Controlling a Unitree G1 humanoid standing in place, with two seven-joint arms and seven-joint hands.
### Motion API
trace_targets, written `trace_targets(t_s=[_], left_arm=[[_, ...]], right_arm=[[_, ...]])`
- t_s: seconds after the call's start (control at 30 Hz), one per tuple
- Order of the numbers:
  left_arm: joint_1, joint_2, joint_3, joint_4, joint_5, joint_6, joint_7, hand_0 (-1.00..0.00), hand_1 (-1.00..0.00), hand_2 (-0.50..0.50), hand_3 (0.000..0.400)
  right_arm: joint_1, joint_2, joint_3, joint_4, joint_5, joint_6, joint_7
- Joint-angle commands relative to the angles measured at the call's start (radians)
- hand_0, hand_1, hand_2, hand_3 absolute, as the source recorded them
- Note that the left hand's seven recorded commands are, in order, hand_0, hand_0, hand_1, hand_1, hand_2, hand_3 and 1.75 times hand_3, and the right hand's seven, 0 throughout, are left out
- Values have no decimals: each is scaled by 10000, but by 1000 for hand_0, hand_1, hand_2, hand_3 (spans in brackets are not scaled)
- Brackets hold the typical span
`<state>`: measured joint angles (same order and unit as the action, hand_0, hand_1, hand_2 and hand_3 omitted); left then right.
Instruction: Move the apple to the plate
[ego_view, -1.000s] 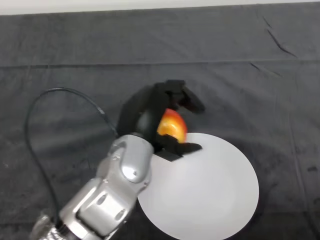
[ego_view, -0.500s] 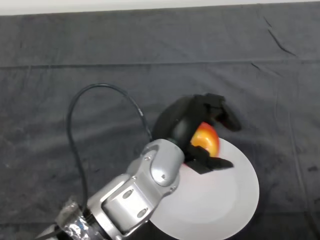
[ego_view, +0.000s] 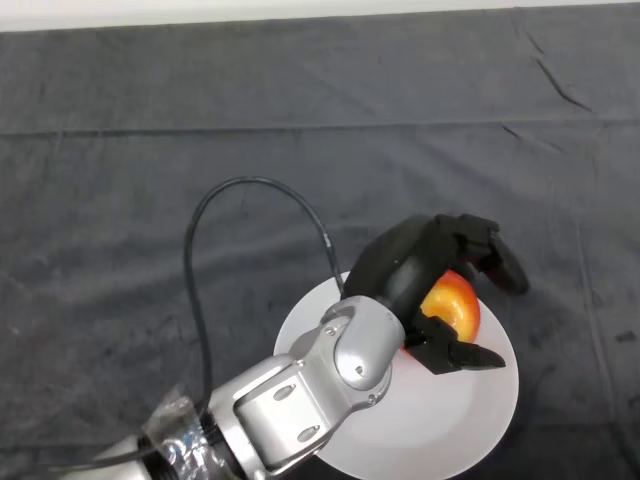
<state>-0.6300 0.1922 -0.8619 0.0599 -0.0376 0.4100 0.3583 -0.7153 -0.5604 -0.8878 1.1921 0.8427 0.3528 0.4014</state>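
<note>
The fingers (ego_view: 487, 250) of the left hand (ego_view: 420, 262) were curled around the far side of the apple (ego_view: 452, 303), with the thumb (ego_view: 455, 352) hooked under its near side, so the fruit sat gripped inside the hand rather than lying free. The apple, red with a yellow flush, was over the right part of the white plate (ego_view: 455, 420), inside the rim; whether it already touched the plate or hung just above it could not be told from the head view. Since the apple was enclosed by the hand, the relation that mattered was downward: the plate lay directly beneath the fruit, and the likely next move was a short lowering and a release. The apple is roundish, with no long axis to align, though it might roll a little once freed, and the near side of the plate offered bare room. The plate rested on the counter (ego_view: 120, 200), covered in a dark, slightly creased cloth with nothing else near. A pale strip (ego_view: 300, 8) ran along the far edge.
</note>
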Motion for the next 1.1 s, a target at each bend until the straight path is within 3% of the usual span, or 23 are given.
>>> trace_targets(t_s=[0.03, 0.17, 0.2, 0.23, 0.27, 0.3, 0.77, 1.1], left_arm=[[-718, 60, -431, 483, -228, -253, 42, -1000, -1000, 0, 400], [-819, 143, -591, 553, -458, -290, -88, -1000, -1000, 0, 400], [-846, 163, -607, 554, -507, -280, -126, -686, -690, 2, 276], [-875, 185, -617, 553, -557, -264, -169, -518, -486, -16, 207], [-899, 204, -621, 547, -600, -246, -205, -310, -173, -69, 124], [-921, 222, -622, 537, -638, -224, -235, 0, 0, 0, 0], [-907, 684, -40, 37, -780, -85, -300, 0, 0, 0, 0], [-253, 1285, 1072, -434, -456, -691, 198, 0, 0, 0, 0]], right_arm=[[25, -131, -191, 20, 165, -53, 14], [22, -136, -192, 31, 166, -53, 19], [21, -137, -193, 33, 166, -53, 19], [20, -138, -193, 35, 166, -53, 20], [19, -139, -194, 38, 166, -53, 21], [18, -140, -194, 40, 166, -53, 22], [12, -147, -197, 59, 164, -56, 32], [14, -143, -195, 54, 162, -59, 32]])
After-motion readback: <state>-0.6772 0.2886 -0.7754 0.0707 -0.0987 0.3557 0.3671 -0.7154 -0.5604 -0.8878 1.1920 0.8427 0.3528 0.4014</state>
